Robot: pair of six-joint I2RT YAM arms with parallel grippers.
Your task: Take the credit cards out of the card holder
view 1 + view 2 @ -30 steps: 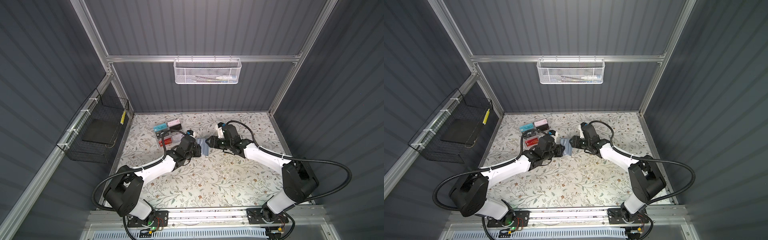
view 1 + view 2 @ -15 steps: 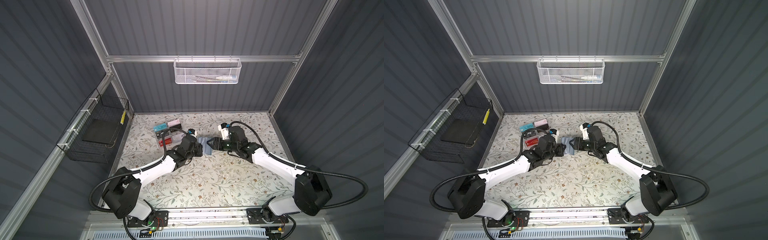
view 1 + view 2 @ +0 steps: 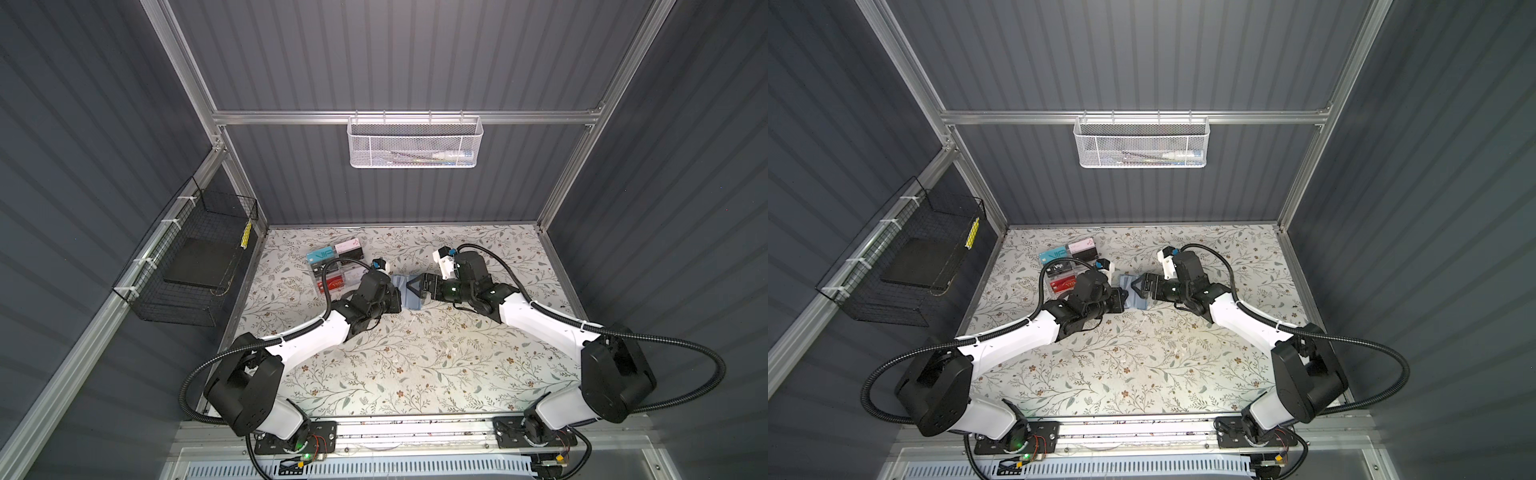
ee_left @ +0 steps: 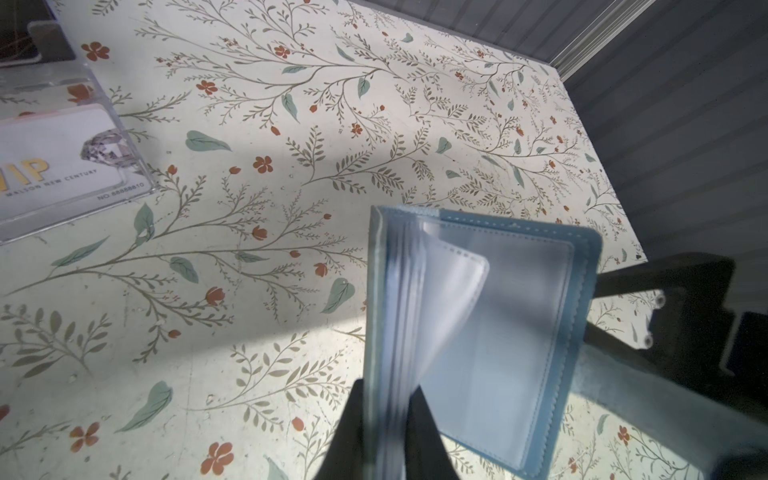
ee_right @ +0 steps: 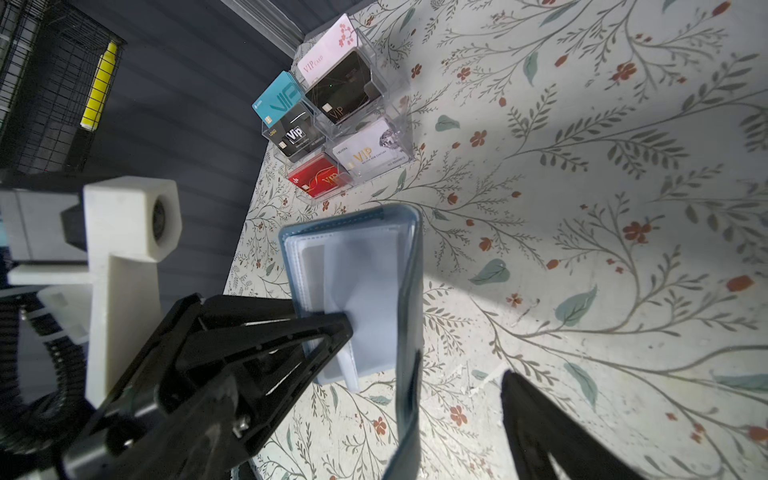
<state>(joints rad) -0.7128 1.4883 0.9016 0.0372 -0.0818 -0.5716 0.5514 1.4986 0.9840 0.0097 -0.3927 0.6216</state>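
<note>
While L tool (image 4: 388, 399) grips card holder (image 4: 498, 311), R tool (image 5: 428, 353) gapes astride cover (image 5: 409, 316).

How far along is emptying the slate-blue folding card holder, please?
Done: the slate-blue folding card holder is open. In hand: the left hand pinches its clear sleeve stack; the right hand is open beside it. Left: no black card is out on the floral table; visible sleeves look empty.

Slate-blue card holder (image 4: 490, 332); cream tabletop (image 3: 415, 365) with red-flowered, green-leafed sprigs.
</note>
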